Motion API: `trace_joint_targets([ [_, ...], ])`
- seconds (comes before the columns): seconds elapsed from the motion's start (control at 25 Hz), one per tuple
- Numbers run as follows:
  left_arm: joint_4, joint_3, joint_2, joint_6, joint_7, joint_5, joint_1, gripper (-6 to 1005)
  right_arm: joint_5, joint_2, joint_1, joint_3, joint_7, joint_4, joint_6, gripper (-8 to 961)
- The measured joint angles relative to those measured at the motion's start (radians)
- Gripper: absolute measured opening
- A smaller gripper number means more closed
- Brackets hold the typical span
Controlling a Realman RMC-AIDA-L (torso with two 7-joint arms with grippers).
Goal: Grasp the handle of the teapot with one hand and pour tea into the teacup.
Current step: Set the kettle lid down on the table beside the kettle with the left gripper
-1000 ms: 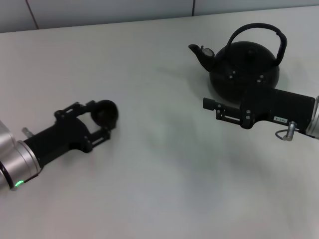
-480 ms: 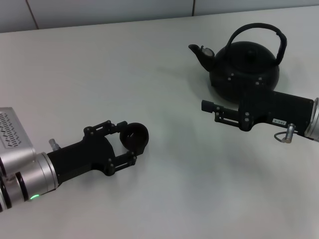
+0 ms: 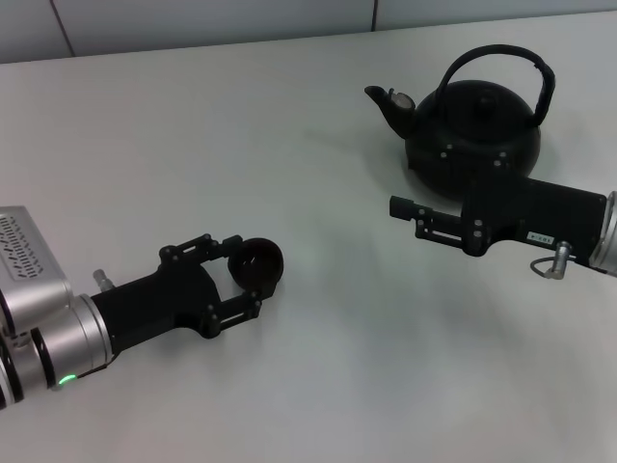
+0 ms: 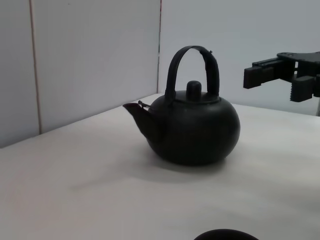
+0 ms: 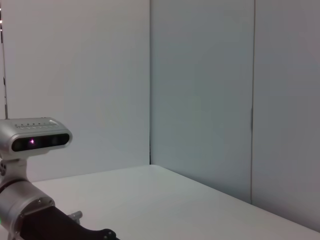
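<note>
The matte-black teapot (image 3: 472, 130) stands at the far right of the white table, spout toward my left, its arched handle (image 3: 496, 56) upright. It also shows in the left wrist view (image 4: 192, 127) with its handle (image 4: 192, 52). My left gripper (image 3: 253, 277) is shut on the small black teacup (image 3: 260, 258) at the table's middle left. The cup's rim shows in the left wrist view (image 4: 225, 235). My right gripper (image 3: 403, 205) hovers just in front of the teapot, fingers apart and empty, and also shows in the left wrist view (image 4: 282, 80).
The white table (image 3: 318, 386) stretches in front of both arms. A grey panelled wall (image 3: 193, 19) runs behind its far edge. The right wrist view shows only my left arm's wrist (image 5: 30, 200), the table and the wall.
My left gripper has carried the teacup to the right and nearer the front edge, then settled slightly. The right gripper and teapot have barely moved.
</note>
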Motion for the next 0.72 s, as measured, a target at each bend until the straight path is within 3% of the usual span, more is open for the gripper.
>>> trace_joint_targets([
  [0.72,0.0,0.01,0.0,-0.075,0.003,0.003,0.003,695,0.013,0.0,0.001,0.009,0.0,-0.009,0.001,617],
])
